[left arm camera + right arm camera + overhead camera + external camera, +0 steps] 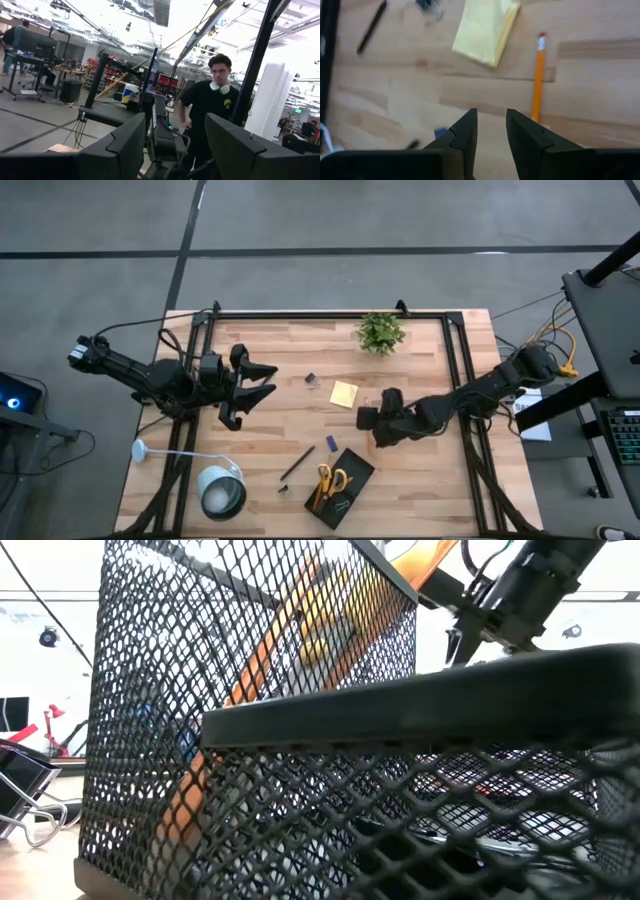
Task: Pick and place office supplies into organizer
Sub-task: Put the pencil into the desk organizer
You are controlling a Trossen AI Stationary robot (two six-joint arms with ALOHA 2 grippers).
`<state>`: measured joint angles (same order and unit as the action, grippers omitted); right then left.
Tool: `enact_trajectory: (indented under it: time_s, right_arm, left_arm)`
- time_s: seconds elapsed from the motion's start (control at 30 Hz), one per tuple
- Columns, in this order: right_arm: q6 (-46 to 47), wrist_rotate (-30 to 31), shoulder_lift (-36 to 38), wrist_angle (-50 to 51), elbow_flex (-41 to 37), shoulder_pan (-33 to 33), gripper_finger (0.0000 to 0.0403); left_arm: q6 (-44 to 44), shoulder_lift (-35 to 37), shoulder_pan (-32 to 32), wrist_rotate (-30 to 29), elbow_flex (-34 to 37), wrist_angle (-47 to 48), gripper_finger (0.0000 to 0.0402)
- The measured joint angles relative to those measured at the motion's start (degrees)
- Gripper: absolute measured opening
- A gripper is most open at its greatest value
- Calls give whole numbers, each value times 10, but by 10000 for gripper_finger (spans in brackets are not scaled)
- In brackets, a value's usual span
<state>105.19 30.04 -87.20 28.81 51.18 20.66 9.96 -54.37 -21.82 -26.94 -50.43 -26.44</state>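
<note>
The black mesh organizer [341, 486] stands near the table's front edge, with the yellow-handled scissors [328, 478] and orange pencils [262, 660] in it. On the wood lie a yellow sticky-note pad [485, 29], an orange pencil [538, 75], a black pen [371, 27], a binder clip [311, 381] and a small blue piece [331, 443]. My right gripper [491, 117] slants down over the table just near of the pad, beside the pencil. It is narrowly open, with bare wood between the fingers. My left gripper [262, 380] hangs open above the table's left part.
A green potted plant [380, 332] stands at the far edge and a round silver-white lamp [220, 490] at the front left. A second clip [22, 790] lies left of the organizer in the low view. A person [210, 100] stands beyond the table.
</note>
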Motion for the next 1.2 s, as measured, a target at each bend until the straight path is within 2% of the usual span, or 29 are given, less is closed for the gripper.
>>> enact_trajectory:
  time_s: [0.07, 0.13, 0.27, 0.5, 0.77, 0.9, 1.2]
  right_arm:
    - [-32, -18, -15, -8, 3, -10, 93]
    - [-41, -11, -33, -6, 11, -18, 93]
    - [-39, 18, -69, 12, 27, -34, 93]
    - [-28, -3, -121, 20, 42, -48, 93]
    - [-63, -10, -143, 61, 63, -80, 93]
    - [-86, -40, -156, 60, 61, -102, 93]
    - [-129, -42, -158, 57, 63, -129, 93]
  left_arm:
    - [0, 3, 0, 0, 0, 0, 191]
    - [1, 8, 0, 0, 1, 1, 191]
    - [0, 20, 0, 1, 2, 6, 191]
    - [-3, 40, 0, 2, 2, 49, 191]
    - [-2, 48, 0, 2, 2, 65, 191]
    - [-3, 47, 0, 1, 2, 65, 191]
    - [0, 49, 0, 1, 2, 65, 191]
